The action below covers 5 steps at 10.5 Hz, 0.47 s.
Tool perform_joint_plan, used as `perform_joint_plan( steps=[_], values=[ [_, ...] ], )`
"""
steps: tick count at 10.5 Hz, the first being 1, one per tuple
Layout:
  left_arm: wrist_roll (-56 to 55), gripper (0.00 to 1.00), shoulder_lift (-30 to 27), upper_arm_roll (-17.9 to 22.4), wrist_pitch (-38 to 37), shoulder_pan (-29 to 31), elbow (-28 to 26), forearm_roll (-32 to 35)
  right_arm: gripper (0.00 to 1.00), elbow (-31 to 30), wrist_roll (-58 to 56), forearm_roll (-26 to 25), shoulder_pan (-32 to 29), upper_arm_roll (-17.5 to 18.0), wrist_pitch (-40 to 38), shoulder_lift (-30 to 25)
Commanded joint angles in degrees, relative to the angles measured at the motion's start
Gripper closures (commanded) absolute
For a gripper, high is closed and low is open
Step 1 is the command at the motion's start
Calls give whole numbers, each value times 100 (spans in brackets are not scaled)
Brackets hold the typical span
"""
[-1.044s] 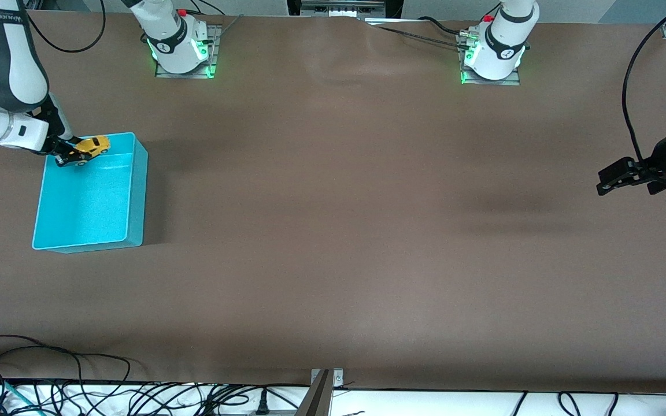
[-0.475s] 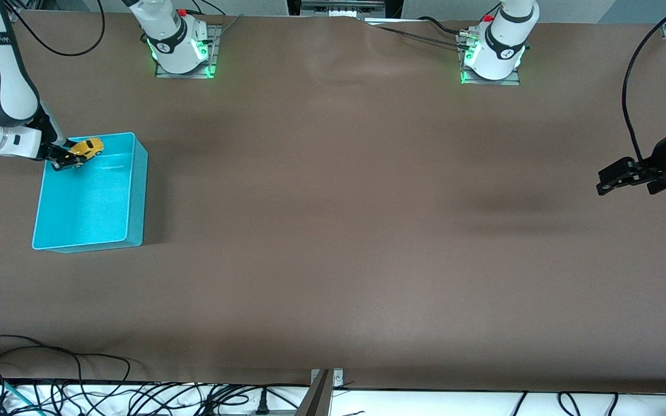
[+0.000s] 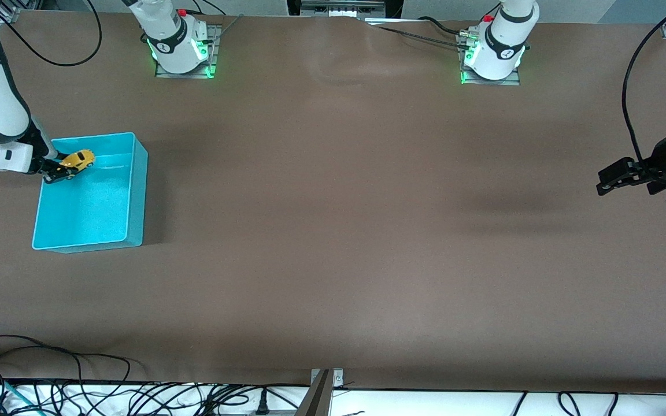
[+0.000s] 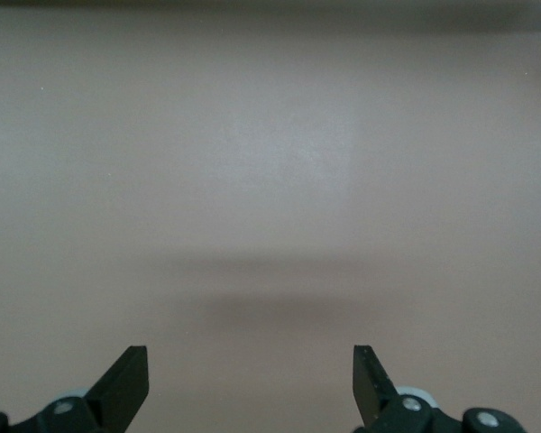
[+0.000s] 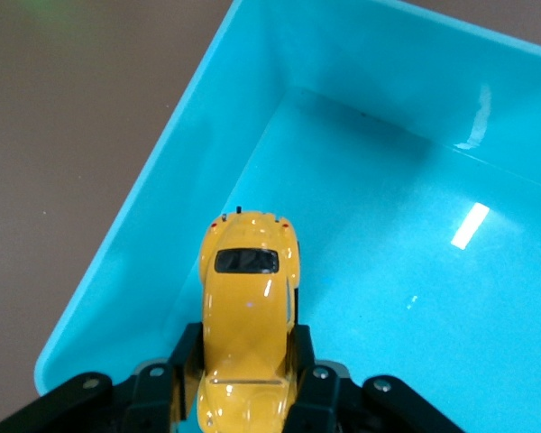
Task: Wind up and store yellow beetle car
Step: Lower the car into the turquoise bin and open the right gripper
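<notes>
The yellow beetle car hangs in the air over a corner of the turquoise bin, on the side toward the robots' bases. My right gripper is shut on the car's sides, its black fingers pressed against the body. The car's rounded end with a dark window points into the bin. My left gripper waits open over bare table at the left arm's end, with nothing between its fingertips.
The bin stands at the right arm's end of the brown table and holds nothing on its floor. Both arm bases stand along the table's edge. Loose black cables lie off the table's edge nearest the front camera.
My right gripper has carried the car lower and toward the right arm's end of the table, over the bin's corner. The left arm has not moved.
</notes>
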Motion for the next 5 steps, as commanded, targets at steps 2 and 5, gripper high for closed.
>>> perform_joint_plan(
  steps=[2,5],
  values=[
    [128,0,9,-10,-108,25,80,-114,100,151,-107,-297,-59,-52,462,448],
    [128,0,18,-10,-108,25,80,-114,100,107,-116,-298,-59,-194,551,563]
  ],
)
